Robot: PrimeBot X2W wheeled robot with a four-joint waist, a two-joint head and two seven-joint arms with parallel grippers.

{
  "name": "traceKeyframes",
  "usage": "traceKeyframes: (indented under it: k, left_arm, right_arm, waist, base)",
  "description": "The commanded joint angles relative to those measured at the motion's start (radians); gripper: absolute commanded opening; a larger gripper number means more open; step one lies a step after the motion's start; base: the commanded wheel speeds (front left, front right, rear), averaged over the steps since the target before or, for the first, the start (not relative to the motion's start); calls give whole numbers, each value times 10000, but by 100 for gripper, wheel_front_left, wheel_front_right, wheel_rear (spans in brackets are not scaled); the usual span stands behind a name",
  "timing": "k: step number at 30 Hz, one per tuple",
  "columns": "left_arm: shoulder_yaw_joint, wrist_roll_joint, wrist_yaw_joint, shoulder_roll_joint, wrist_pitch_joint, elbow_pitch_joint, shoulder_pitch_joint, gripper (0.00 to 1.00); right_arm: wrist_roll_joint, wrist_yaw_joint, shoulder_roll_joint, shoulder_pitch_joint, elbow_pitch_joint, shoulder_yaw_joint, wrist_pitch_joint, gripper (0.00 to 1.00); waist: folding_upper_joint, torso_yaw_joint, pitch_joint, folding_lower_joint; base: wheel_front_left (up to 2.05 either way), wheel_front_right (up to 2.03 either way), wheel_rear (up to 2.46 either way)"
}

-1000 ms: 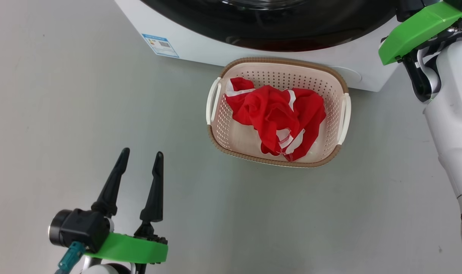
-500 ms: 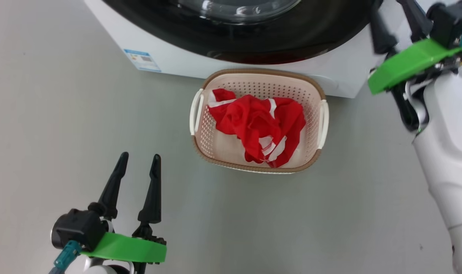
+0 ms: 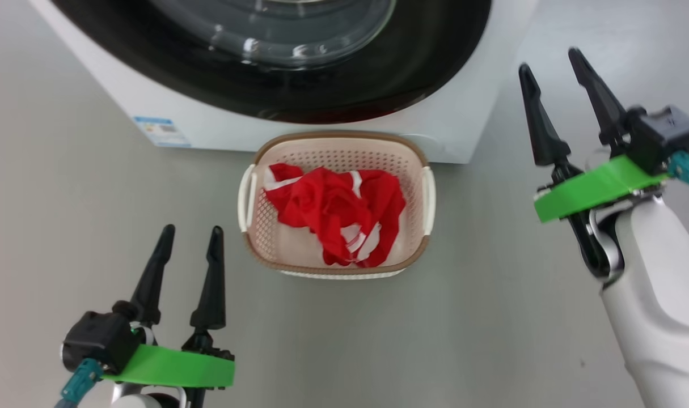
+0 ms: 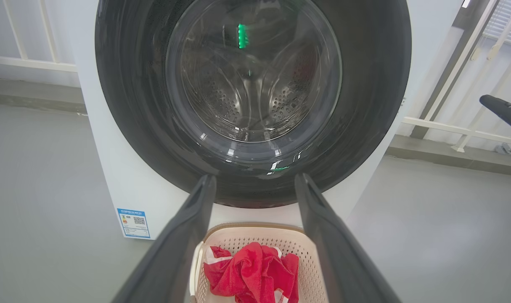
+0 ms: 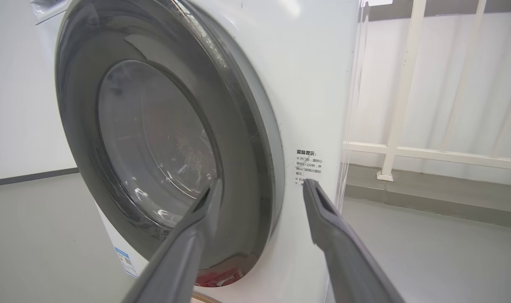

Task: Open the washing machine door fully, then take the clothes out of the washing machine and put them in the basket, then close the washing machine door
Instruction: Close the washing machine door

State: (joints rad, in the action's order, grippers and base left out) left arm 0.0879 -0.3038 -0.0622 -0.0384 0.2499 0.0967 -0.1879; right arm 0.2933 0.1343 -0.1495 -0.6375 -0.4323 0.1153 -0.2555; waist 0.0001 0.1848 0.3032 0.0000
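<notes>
The washing machine (image 3: 452,130) is a white box at the top of the head view. The washing machine door (image 3: 378,85), black-rimmed with a clear bowl, lies flush against its front; the steel drum shows through the glass (image 4: 251,84). On the floor just in front stands the basket (image 3: 333,136), and the red clothes (image 3: 333,209) lie bunched inside. My left gripper (image 3: 191,230) hovers open and empty at the lower left, short of the basket. My right gripper (image 3: 549,60) stands open and empty off the machine's right corner, its fingers toward the door's edge (image 5: 238,147).
Bare grey floor surrounds the basket and machine. A blue label sticker (image 3: 154,129) sits low on the machine's front left. White railing (image 5: 406,84) and a wall stand behind and to the right of the machine.
The head camera has tilted, so machine and basket shifted down and left in the picture. My right gripper has drawn back from the machine and now shows with its fingers apart. The left gripper moved and turned slightly.
</notes>
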Motion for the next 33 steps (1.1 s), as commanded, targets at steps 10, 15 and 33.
traceKeyframes:
  k: [10,15,33]
  left_arm:
    - [-941,31,-292,-118,118,28,201,100]
    - [-1197,128,-429,-118,118,255,441,100]
    - [-1547,493,-586,-248,118,192,1853,100]
  right_arm:
    - [-151,-36,184,1831,1039,-574,-62,100]
    - [-204,-36,342,2836,1436,-936,-62,100]
    - [-443,-36,448,5288,2656,-1638,-62,100]
  waist:
    - [-1,-1311,-978,0]
    - [-1,-1699,-1535,0]
    - [-1,-2070,-3118,0]
  base:
    - [0,0,0]
    - [0,0,0]
    - [0,0,0]
